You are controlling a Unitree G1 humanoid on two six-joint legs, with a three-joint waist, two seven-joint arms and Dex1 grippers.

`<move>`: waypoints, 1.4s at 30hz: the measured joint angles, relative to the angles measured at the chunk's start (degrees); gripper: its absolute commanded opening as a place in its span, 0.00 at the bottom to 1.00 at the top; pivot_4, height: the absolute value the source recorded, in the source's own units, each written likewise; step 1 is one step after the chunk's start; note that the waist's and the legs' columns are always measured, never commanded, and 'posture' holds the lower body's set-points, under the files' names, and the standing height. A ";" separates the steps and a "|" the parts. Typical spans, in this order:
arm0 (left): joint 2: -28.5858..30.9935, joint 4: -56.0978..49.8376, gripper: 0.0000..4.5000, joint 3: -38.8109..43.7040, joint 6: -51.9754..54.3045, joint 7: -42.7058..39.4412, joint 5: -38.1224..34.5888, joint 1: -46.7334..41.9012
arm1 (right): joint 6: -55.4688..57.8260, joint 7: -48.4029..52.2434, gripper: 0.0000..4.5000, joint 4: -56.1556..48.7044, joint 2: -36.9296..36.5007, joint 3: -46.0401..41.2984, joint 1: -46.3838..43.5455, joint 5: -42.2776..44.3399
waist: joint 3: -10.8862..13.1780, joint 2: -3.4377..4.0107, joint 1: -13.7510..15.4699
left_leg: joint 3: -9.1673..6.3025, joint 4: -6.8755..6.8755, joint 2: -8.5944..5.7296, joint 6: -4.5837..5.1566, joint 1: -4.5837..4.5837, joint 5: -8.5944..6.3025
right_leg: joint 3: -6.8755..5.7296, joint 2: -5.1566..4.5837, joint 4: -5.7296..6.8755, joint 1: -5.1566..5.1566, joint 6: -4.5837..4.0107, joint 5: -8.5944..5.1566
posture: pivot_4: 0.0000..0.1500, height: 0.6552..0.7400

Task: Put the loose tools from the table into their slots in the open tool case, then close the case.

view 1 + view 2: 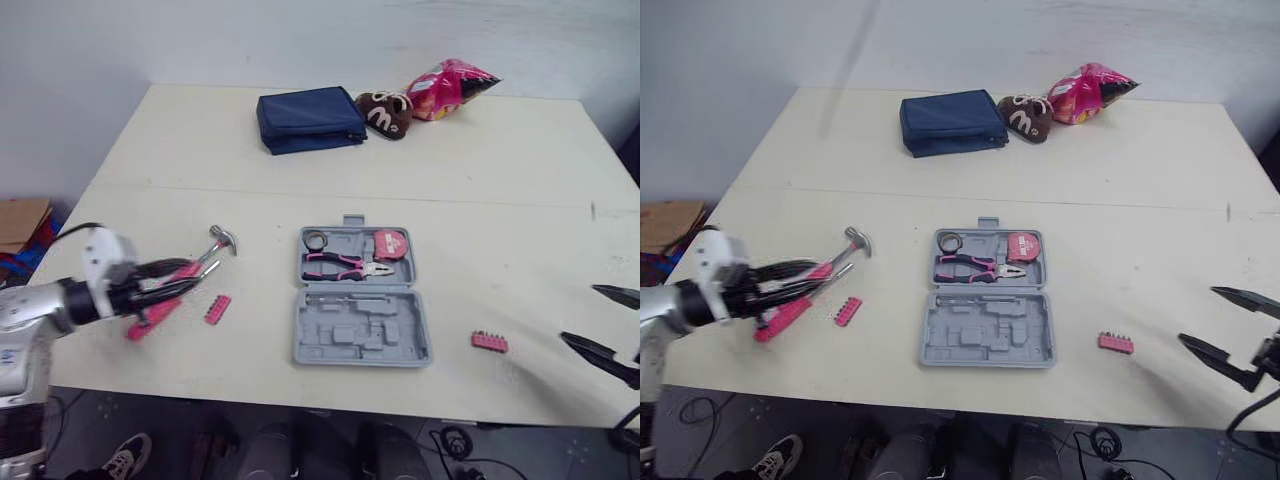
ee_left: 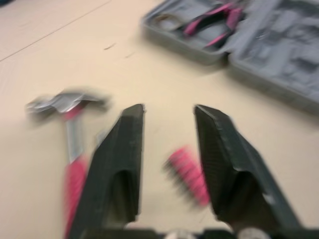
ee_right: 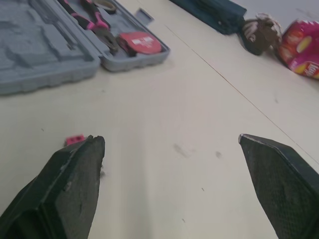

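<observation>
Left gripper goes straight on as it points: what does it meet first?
Likely the pink bit strip, lying just ahead of the open left gripper; the tool case lies farther on. Its height is unclear.

pink-handled steel hammer (image 2: pixel 65 101): blurred, handle partly behind a finger of left gripper (image 2: pixel 169 112) | small pink bit strip (image 3: pixel 76 140): mostly hidden behind right gripper (image 3: pixel 170 141) finger

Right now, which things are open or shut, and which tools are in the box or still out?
tool case, open, lying flat.
pliers, in their slot.
tape measure, in its slot.
hammer, loose on the table.
left bit strip, loose on the table.
right bit strip, loose on the table.
blue pouch, closed.
left gripper, open, empty.
right gripper, open, empty.
</observation>
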 measured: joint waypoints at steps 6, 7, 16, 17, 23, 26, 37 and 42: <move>5.21 18.10 0.99 13.35 -8.89 3.02 2.01 6.85 | -8.31 0.21 1.00 15.68 -1.70 -3.27 -0.05 -2.52 | 0.05 -0.06 -0.20 | 0.26 -0.22 0.02 0.01 0.09 -0.09 | -0.04 -0.06 -0.10 -0.07 -0.02 -0.01 | 1.00 1.00; 5.97 20.52 0.99 14.57 -9.86 3.32 2.12 7.79 | -9.94 0.17 1.00 17.90 -2.43 -3.52 -0.04 -2.92 | 0.07 -0.07 -0.24 | 0.29 -0.24 0.03 -0.02 0.09 -0.10 | 0.00 -0.08 -0.07 -0.11 -0.02 -0.01 | 1.00 1.00; 6.41 21.11 0.99 17.02 -11.30 3.49 0.89 10.76 | -14.75 2.27 1.00 26.02 -3.36 -2.64 -4.45 -3.59 | 0.07 -0.09 -1.23 | 0.35 -0.40 0.18 -0.50 0.26 -0.18 | 0.28 -0.03 0.06 -0.17 -0.10 0.02 | 1.00 1.00; 5.96 19.46 0.99 16.92 -10.95 3.51 0.62 10.99 | -14.26 2.91 1.00 24.69 -2.56 -1.93 -5.17 -3.25 | 0.07 -0.08 -1.36 | 0.35 -0.44 0.18 -0.51 0.26 -0.18 | 0.30 -0.03 0.06 -0.18 -0.10 0.02 | 1.00 1.00; 2.02 1.48 0.99 14.84 -0.97 3.55 -3.76 16.49 | -6.12 4.13 1.00 8.99 3.56 4.68 -7.72 -0.05 | 0.08 -0.07 -2.27 | 0.57 -0.58 0.19 -0.27 0.23 -0.01 | 0.46 0.03 0.24 -0.32 -0.11 0.02 | 1.00 1.00; 1.84 -6.60 0.99 14.51 5.67 4.34 -5.92 18.89 | -0.49 2.60 1.00 -1.62 5.75 8.07 -9.00 2.13 | 0.08 -0.08 -2.59 | 0.59 -0.56 0.20 -0.23 0.23 0.01 | 0.50 0.04 0.22 -0.36 -0.11 0.02 | 1.00 1.00; 4.46 -13.54 0.99 7.45 21.36 13.07 -5.49 13.20 | 11.08 -1.32 1.00 -21.53 10.95 14.15 -9.98 5.52 | 0.10 -0.12 -0.78 | 0.77 -0.52 0.19 -0.34 0.16 0.05 | 0.79 0.11 0.35 -0.67 -0.13 0.03 | 1.00 1.00; 6.39 -6.07 0.99 -1.59 21.83 12.99 -2.64 3.78 | 12.73 -1.97 1.00 -23.27 11.89 15.35 -10.87 5.53 | 0.10 -0.17 -0.35 | 1.26 -0.55 0.18 -0.17 0.13 0.07 | 1.14 0.13 0.74 -0.98 -0.13 0.04 | 1.00 1.00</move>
